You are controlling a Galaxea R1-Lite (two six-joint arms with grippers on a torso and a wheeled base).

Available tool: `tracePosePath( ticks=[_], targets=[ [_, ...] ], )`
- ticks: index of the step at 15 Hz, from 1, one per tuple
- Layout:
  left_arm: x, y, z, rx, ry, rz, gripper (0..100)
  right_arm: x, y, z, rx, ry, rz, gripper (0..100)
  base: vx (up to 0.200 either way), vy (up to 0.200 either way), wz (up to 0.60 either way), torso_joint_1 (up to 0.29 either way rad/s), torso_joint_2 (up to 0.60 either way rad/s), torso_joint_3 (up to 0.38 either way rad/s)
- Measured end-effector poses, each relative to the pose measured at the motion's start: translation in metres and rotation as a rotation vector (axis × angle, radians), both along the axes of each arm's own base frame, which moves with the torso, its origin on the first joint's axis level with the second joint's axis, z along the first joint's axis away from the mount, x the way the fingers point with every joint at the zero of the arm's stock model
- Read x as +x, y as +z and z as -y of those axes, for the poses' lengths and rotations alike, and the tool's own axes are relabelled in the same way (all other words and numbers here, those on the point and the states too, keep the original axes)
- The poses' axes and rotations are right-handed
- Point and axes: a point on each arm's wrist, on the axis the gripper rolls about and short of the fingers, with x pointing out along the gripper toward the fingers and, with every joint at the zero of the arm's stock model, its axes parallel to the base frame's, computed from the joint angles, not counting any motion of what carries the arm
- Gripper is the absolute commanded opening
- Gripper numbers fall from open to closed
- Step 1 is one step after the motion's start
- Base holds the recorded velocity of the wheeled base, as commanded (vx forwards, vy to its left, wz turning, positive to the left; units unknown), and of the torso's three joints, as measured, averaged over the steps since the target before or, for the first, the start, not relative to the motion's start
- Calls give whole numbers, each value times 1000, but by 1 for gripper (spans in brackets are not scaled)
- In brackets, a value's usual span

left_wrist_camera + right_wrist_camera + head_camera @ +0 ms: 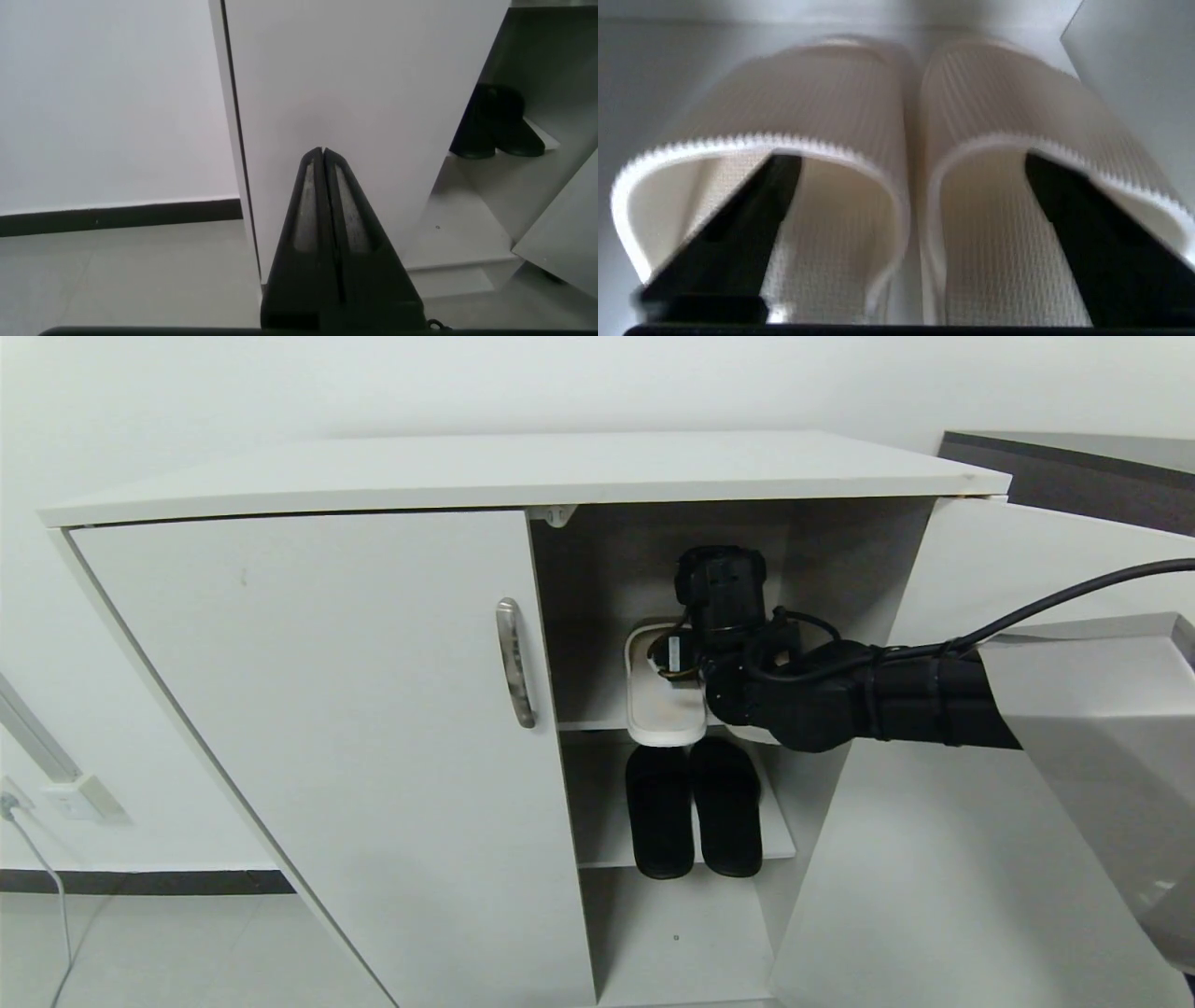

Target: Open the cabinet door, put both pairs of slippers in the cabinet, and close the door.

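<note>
The white cabinet point(523, 467) has its right door point(934, 896) swung open and its left door point(308, 709) closed. A pair of white slippers point(663, 709) lies on the upper shelf, toes inward, heels over the shelf's front edge. My right gripper point(681, 658) is inside that shelf, over the slippers. In the right wrist view it point(906, 173) stands open, one finger point(747, 233) inside each white slipper point(766, 112), not pressing them. A black pair of slippers point(695, 807) lies on the middle shelf. My left gripper point(323, 159) is shut and empty, low before the closed door.
A metal handle point(514, 663) runs along the closed left door's right edge. The bottom shelf point(672, 943) holds nothing. A wall socket point(79, 798) and a cable sit low at the left. Tiled floor point(140, 280) lies left of the cabinet.
</note>
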Motion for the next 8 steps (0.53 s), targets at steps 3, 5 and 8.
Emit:
tracePosePath(
  ticks=[3, 5, 8],
  targets=[
    [0, 0, 0, 0, 0, 0, 0, -15, 2, -1, -12, 18, -13, 100, 0, 0, 0, 0, 0, 0],
    [0, 0, 0, 0, 0, 0, 0, -30, 5, 2, -19, 28, -21, 100, 0, 0, 0, 0, 0, 0],
    [0, 0, 0, 0, 0, 0, 0, -60, 10, 5, -20, 62, -16, 100, 0, 0, 0, 0, 0, 0]
  ],
)
